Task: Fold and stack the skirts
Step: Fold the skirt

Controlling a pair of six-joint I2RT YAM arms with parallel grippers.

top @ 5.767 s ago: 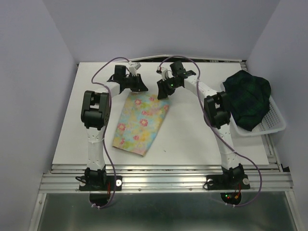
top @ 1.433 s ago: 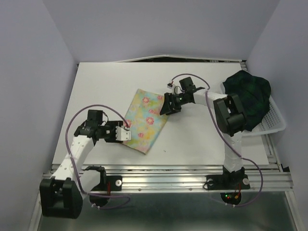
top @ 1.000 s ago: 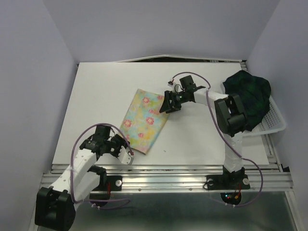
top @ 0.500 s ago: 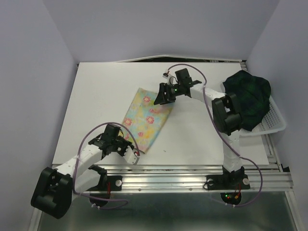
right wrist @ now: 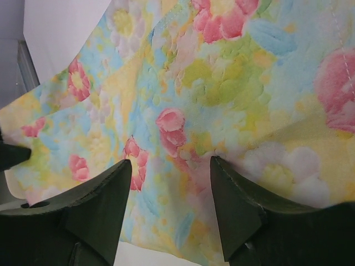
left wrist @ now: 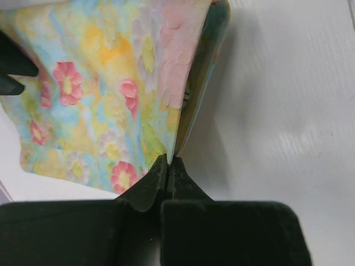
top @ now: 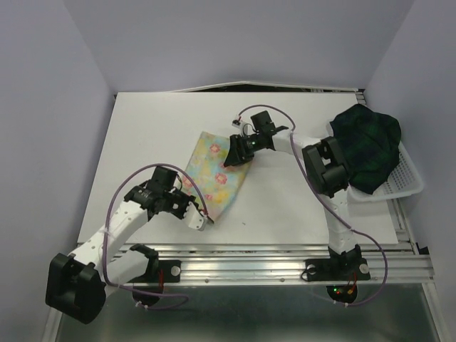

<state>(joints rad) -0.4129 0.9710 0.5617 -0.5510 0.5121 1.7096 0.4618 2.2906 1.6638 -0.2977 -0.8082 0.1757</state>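
Note:
The pale yellow floral skirt (top: 212,173) lies folded in the middle of the table. My left gripper (top: 200,218) is shut on its near edge, and in the left wrist view (left wrist: 168,161) the pinched edge of the skirt (left wrist: 105,83) lifts slightly off the table. My right gripper (top: 234,154) is open, its fingers spread on the skirt's far right part. In the right wrist view (right wrist: 169,164) floral cloth (right wrist: 222,72) fills the frame between and beyond the fingers. The dark plaid skirt (top: 367,146) lies bunched in the basket at the right.
The white mesh basket (top: 405,183) sits at the table's right edge. The white table (top: 142,135) ends at a metal rail along the near side. Purple walls close in on the left, back and right.
My left arm swung from the skirt's far corner to its near edge and shut on it. My right gripper shifted slightly toward the near side over the skirt's far right part. The skirt now looks narrower.

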